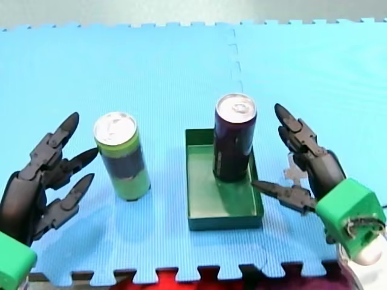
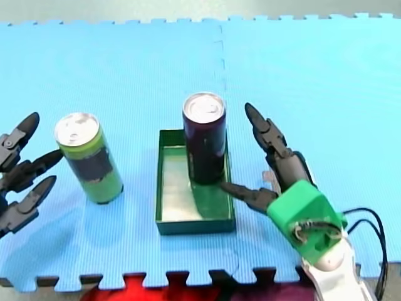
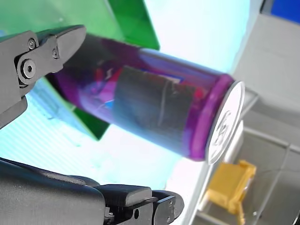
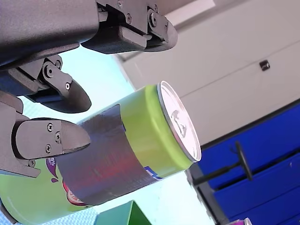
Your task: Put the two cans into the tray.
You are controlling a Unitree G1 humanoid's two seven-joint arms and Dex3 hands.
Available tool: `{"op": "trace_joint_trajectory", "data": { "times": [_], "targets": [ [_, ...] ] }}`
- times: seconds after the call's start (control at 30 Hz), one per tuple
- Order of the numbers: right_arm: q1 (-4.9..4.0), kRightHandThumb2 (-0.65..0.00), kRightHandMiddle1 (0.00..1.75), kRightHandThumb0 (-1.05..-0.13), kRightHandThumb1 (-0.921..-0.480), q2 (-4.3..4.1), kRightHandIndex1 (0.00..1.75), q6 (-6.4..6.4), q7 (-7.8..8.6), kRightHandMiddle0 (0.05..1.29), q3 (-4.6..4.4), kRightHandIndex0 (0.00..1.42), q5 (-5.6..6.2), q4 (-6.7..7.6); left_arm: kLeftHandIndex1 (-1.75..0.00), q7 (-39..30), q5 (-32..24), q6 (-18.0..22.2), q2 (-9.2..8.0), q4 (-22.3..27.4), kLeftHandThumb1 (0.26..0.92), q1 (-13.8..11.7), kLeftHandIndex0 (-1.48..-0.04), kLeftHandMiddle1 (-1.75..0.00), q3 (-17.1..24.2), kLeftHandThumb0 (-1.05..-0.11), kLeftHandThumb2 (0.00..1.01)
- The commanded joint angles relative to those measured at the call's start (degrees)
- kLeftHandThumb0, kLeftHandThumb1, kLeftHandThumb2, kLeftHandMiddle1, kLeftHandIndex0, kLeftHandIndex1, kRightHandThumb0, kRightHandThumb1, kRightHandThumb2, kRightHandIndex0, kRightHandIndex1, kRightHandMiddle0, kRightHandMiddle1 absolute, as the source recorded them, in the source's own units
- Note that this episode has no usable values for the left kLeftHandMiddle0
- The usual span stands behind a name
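My right hand [image 1: 302, 166] is on the right side of the shallow dark-green rectangular tray [image 1: 225, 222], released and holding nothing. Its upper finger stands just beside the tall purple metal can [image 1: 234, 142], and its lower fingertip reaches over the tray's right rim close to the can's base. I cannot tell whether that tip touches. The purple can stands upright in the far end of the tray, and the near half of the tray floor is bare.

My left hand [image 1: 45, 181] is at the near left of the bench, also empty, with its fingertips pointing at the lime-green metal can [image 1: 122, 156] and apart from it. That can stands upright on the blue interlocking foam mat [image 1: 151, 66], left of the tray and apart from its wall. In the second wrist view a dark grey band wraps its middle.

Between the green can and the tray is a strip of bare mat. More open mat lies beyond both cans, up to the far toothed edge. The near toothed edge runs just under my wrists.
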State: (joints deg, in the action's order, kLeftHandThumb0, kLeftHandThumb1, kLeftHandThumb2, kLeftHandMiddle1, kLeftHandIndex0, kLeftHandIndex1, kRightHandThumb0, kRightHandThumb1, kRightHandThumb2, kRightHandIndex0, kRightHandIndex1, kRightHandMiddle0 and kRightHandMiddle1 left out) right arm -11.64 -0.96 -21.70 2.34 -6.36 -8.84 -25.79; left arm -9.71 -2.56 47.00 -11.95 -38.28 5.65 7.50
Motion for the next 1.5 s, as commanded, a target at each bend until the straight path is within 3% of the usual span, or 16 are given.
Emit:
{"op": "trace_joint_trajectory", "data": {
  "times": [0.0,0.13,0.2,0.27,0.33,0.53,0.63,0.87,1.0,1.07,1.17,1.33,1.47],
  "targets": [
    [2.18,0.0,0.0,-1.037,-0.684,-1.32,0.01,1.83,1.27,0.16,1.07,0.22,1.75,3.28,0.0,-0.1,-0.3,0.5,-0.27,-0.6,0.921,0.4,-0.25,0.0,0.3,-1.048,0.38],
    [4.92,0.0,0.0,-0.969,-0.649,-2.75,0.01,4.03,3.63,0.16,2.33,0.21,4.45,7.21,0.0,-0.3,-0.5,1.3,-0.32,-1.3,0.921,0.4,-0.25,0.0,0.5,-1.048,0.38],
    [5.63,0.0,0.0,-0.949,-0.645,-2.88,0.01,4.69,4.32,0.16,2.9,0.22,5.68,8.13,0.0,-0.4,-0.6,1.6,-0.39,-1.6,0.921,0.5,-0.25,0.0,0.7,-1.048,0.38],
    [5.86,-0.001,0.0,-0.921,-0.645,-2.41,0.01,4.52,3.98,0.17,3.34,0.22,6.37,7.98,0.0,-0.6,-0.7,1.8,-0.56,-2.0,0.921,0.6,-0.25,0.0,0.8,-1.048,0.38],
    [5.68,0.0,0.01,-0.878,-0.64,-1.81,0.01,3.62,3.15,0.19,3.68,0.24,6.54,7.14,0.0,-0.8,-0.7,2.0,-0.69,-2.3,0.921,0.7,-0.26,0.0,1.0,-1.048,0.38],
    [4.55,-0.002,0.02,-0.761,-0.634,-0.85,0.05,-1.18,0.05,0.3,4.39,0.38,5.43,3.89,0.0,-0.8,-0.4,1.8,-0.78,-2.4,0.921,0.9,-0.26,0.0,1.0,-1.048,0.37],
    [4.2,-0.003,0.02,-0.736,-0.638,-0.76,0.04,-2.87,-0.41,0.32,4.53,0.4,5.37,2.67,0.0,-0.3,0.0,1.6,-0.64,-2.3,0.921,0.9,-0.26,0.0,1.0,-1.048,0.37],
    [3.32,-0.008,0.01,-0.603,-0.665,-0.09,0.03,-5.4,-1.02,0.36,5.38,0.47,6.26,0.39,-0.01,1.0,1.0,0.7,-0.37,-1.6,0.921,0.8,-0.27,0.0,0.7,-1.048,0.36],
    [2.01,-0.008,0.01,-0.553,-0.679,0.58,0.03,-8.71,-1.59,0.39,5.92,0.5,6.54,-2.89,-0.01,1.6,1.0,-0.3,0.26,-1.5,0.921,1.0,-0.28,-0.01,0.6,-1.048,0.32],
    [1.59,-0.007,0.01,-0.539,-0.683,0.68,0.03,-9.87,-1.7,0.4,6.08,0.51,6.52,-4.04,-0.01,1.8,0.6,-0.8,0.86,-1.4,0.921,1.0,-0.28,-0.01,0.6,-1.048,0.21],
    [1.13,-0.006,0.01,-0.524,-0.687,0.55,0.03,-10.94,-1.99,0.41,6.29,0.53,6.19,-5.2,-0.01,1.6,0.0,-1.9,1.56,-1.0,0.917,1.0,-0.29,-0.02,0.6,-1.048,0.1],
    [0.34,-0.004,0.01,-0.507,-0.692,0.66,0.02,-12.42,-2.75,0.42,6.6,0.54,5.82,-7.22,0.0,-3.4,-2.6,-4.8,0.68,-1.4,0.909,1.4,-0.28,-0.01,0.1,-1.048,0.06],
    [-0.72,-0.004,0.01,-0.506,-0.697,1.01,0.02,-13.66,-4.9,0.42,7.35,0.56,5.41,-9.75,0.0,-10.3,-6.8,-7.0,0.47,-4.5,0.863,3.4,-0.26,0.0,0.6,-1.048,0.02]
  ]
}}
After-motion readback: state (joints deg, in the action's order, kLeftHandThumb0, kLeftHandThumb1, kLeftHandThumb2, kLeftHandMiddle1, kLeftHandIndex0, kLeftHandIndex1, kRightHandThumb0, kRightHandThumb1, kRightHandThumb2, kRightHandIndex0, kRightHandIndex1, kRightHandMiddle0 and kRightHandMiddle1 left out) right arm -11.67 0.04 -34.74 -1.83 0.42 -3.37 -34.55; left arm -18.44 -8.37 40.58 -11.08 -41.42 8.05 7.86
